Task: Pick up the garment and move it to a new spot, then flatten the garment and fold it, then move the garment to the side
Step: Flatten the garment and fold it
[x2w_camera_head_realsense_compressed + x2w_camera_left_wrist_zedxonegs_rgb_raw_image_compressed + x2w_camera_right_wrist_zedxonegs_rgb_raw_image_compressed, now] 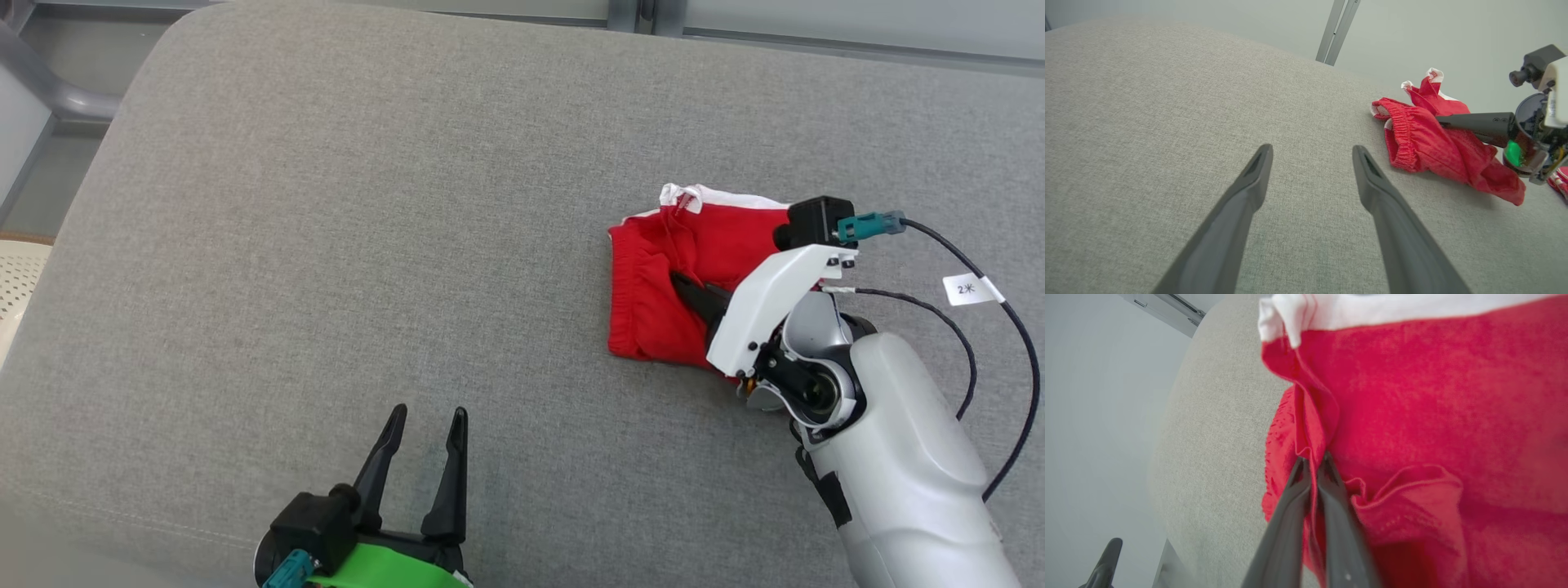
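Observation:
The garment is a pair of red shorts with a white hem, lying bunched on the right half of the grey cushion. My right gripper lies on top of it, shut on a fold of the red cloth; the right wrist view shows the garment pinched between the two closed fingers of that gripper. My left gripper hovers open over bare cushion at the lower left, well apart from the garment. The left wrist view has the left gripper with spread fingers and the garment off to its right.
The cushion's far edge meets a pale wall with metal frame bars. A perforated white surface sits past the cushion's left edge. Black cables with a white tag trail from my right wrist.

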